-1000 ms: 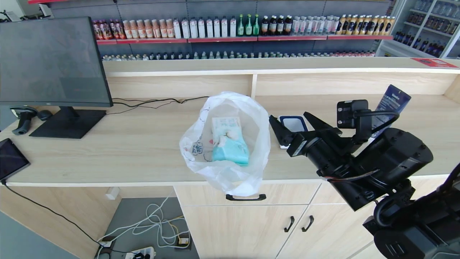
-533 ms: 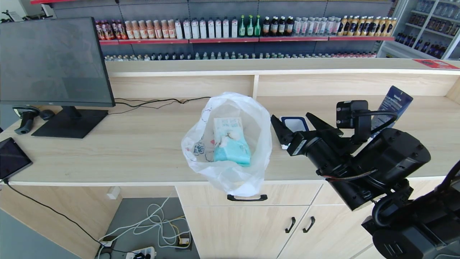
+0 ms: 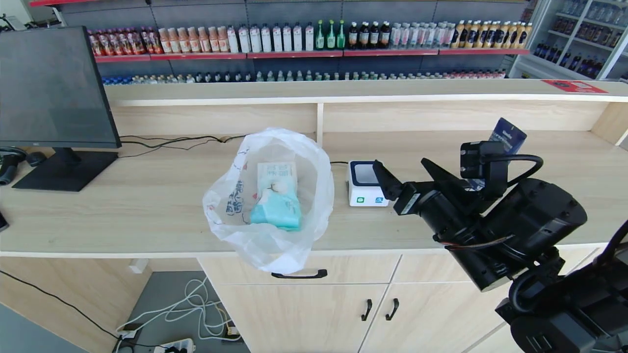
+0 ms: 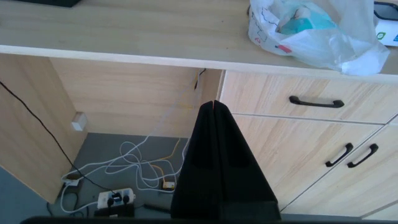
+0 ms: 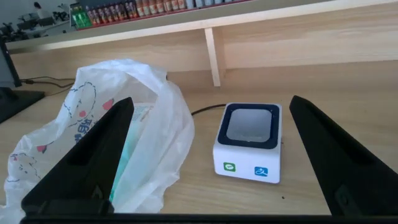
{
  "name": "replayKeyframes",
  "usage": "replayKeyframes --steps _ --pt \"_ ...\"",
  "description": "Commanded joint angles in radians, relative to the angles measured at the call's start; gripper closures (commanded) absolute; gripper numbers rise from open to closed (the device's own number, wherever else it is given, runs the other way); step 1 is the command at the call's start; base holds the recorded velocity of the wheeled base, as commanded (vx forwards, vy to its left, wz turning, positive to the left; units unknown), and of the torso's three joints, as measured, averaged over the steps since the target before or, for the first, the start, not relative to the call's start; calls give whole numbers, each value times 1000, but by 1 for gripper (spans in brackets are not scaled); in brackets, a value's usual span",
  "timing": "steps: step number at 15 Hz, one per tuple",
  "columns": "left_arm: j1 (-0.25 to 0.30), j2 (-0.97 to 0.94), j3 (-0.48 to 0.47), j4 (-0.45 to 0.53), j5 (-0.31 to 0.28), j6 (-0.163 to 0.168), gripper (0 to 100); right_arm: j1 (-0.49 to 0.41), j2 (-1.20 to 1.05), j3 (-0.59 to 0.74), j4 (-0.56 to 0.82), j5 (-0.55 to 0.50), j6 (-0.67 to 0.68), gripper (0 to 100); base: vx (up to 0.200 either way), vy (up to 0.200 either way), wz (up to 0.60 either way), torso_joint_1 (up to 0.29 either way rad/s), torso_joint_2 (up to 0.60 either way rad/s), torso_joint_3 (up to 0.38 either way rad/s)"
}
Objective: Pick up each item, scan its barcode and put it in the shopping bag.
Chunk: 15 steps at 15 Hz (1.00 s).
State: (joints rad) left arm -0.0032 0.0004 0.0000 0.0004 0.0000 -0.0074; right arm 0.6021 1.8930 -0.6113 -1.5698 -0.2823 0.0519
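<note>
From the head camera, a pale wooden counter runs across the room, with a raised ledge behind it and long shelves of bottles on the back wall. A dark monitor stands at the robot's far left, and thin cables trail over the counter from it. The right gripper hangs above the counter with its fingers spread wide and nothing between them. The white scanner sits just past the tip of its left finger. Farther out on that side stands the shopping bag, mouth open, with a teal packet inside. A dark blue packet (partly hidden by the arm) stands tilted behind the fingers.

In the left wrist view, the left gripper is pressed closed on nothing, low in front of the cabinets. Above and beyond its fingertips the bag sags over the counter edge, above a black drawer handle. Below them, a power strip and loose leads lie on the grey floor.

In the right wrist view, the scanner lies ahead of the parted fingers, in the gap between them. The bag bulges behind the left one, showing on both sides of it.
</note>
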Motion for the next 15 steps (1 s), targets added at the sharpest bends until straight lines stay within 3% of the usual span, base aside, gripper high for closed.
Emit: replayKeyframes --steps 1,15 --pt "0 0 0 0 0 0 100 1 0 2 -1 0 0 0 0 -200 0 2 -2 7" --pt "0 0 0 0 0 -2 100 -1 12 19 -1 -3 3 0 0 -200 0 1 3 2"
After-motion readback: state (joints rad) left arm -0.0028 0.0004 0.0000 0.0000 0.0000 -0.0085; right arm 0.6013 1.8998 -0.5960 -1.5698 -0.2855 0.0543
